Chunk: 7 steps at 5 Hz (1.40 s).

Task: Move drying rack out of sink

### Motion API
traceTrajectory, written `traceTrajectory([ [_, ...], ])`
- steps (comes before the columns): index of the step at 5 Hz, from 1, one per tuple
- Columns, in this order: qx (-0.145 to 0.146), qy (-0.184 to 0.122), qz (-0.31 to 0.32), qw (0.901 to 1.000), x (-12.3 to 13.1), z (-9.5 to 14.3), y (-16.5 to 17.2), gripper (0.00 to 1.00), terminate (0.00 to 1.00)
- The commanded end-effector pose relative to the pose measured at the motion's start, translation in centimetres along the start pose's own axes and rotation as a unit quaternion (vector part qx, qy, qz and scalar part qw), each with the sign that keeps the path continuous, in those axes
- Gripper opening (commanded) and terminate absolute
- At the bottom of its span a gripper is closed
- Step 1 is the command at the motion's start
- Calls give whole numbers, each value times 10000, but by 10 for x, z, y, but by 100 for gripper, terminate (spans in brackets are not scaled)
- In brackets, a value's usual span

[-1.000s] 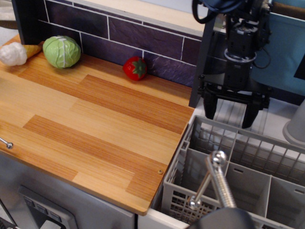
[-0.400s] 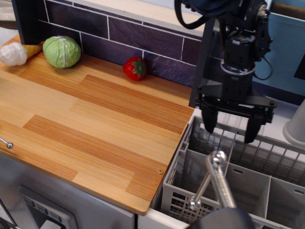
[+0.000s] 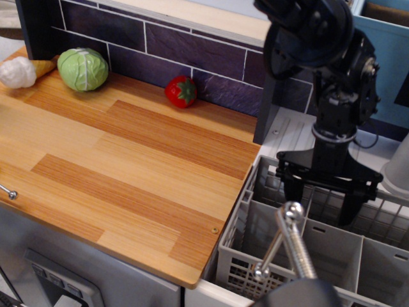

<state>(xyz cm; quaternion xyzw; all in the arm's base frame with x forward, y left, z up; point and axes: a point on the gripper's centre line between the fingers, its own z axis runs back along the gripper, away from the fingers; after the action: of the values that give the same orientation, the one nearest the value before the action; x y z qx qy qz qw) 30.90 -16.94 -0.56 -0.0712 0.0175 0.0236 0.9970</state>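
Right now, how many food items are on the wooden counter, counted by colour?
Green: 1, the cabbage
Red: 1, the strawberry
White: 1, the ice cream cone
Total: 3

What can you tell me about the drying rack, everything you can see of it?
The rack is a grey plastic basket with lattice-grid sides and solid inner dividers forming several compartments. It sits level, right of the wooden counter, its left rim flaring beside the counter's edge. Its right and near parts are cut off by the frame. The open pincer hangs over its back part, fingers reaching down past the rear rim; whether they touch it is unclear. A chrome faucet rises in front.
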Motion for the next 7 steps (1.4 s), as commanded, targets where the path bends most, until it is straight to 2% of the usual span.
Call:
traceTrajectory([
  [1, -67, -327, 27, 9994, 6, 12, -3, 0, 0],
  [4, -62, -184, 133, 9997, 13, 28, -3, 0, 0],
  [5, -178, -304, -361, 9987, 11, 69, -5, 0, 0],
  [6, -266, -326, -563, 9975, 10, 114, 1, 0, 0],
  [7, -240, -266, -752, 9965, 10, 133, 9, 0, 0],
])
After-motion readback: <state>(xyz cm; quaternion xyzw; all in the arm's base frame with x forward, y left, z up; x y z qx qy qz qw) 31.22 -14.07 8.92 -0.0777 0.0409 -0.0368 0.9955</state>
